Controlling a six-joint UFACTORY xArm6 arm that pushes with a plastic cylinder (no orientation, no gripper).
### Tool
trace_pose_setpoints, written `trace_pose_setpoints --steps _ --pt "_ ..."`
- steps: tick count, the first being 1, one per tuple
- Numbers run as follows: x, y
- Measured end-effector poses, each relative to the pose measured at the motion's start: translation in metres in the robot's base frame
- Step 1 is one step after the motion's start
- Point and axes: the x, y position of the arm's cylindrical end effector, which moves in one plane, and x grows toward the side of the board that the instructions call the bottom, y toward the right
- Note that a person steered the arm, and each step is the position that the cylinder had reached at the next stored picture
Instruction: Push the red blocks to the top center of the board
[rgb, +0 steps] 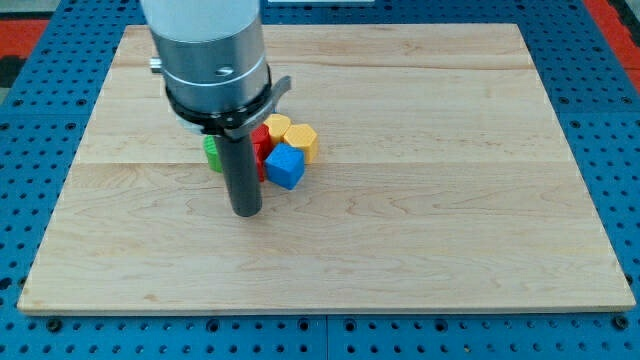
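Note:
A tight cluster of blocks sits left of the board's centre. Red blocks (261, 146) show in its middle, partly hidden behind the rod. A blue cube (285, 166) lies at the cluster's lower right. Two yellow blocks lie at its upper right: one (277, 124) near the top, a hexagonal one (301, 139) to its right. A green block (212, 153) peeks out to the rod's left. My tip (245, 211) rests on the board just below and left of the cluster, close to the red and blue blocks.
The wooden board (430, 190) lies on a blue pegboard table (610, 120). The arm's grey cylindrical body (205, 50) hangs over the board's upper left and hides part of the cluster.

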Motion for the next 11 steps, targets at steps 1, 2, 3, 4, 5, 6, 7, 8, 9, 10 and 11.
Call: trace_pose_setpoints --steps 1,2,3,4,5,6,7,8,9,10,11 --pt "-0.001 -0.007" --pt "-0.012 -0.014" --pt "-0.053 -0.007" --pt "-0.088 -0.002" --pt "-0.105 0.016" --pt "-0.118 0.037" --pt "-0.15 0.053" --pt "-0.183 0.059" --pt "-0.204 0.067" --pt "-0.196 0.093" --pt "-0.147 0.118"
